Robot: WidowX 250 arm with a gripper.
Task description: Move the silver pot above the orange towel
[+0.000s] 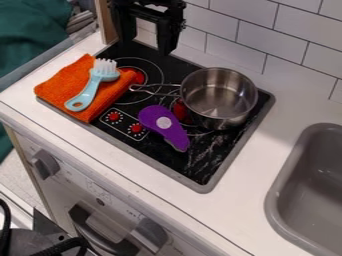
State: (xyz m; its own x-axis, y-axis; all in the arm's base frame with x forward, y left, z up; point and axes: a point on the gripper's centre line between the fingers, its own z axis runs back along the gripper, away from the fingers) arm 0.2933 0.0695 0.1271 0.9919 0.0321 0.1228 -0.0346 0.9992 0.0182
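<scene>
White tabletop (pixel 248 172), black stove (pixel 215 150); end effector (pixel 145 43) open. Pinch silver pot (pixel 217 97) by rim (pixel 182 91), lift level (thin handle (pixel 133 88) may twist).

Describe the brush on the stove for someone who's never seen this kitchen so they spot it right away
Find the black stovetop left of the grey sink in the picture. On its left part lies a folded orange towel, and on that rests the brush. It is pale blue with white bristles, unlike the purple item nearby.
</scene>
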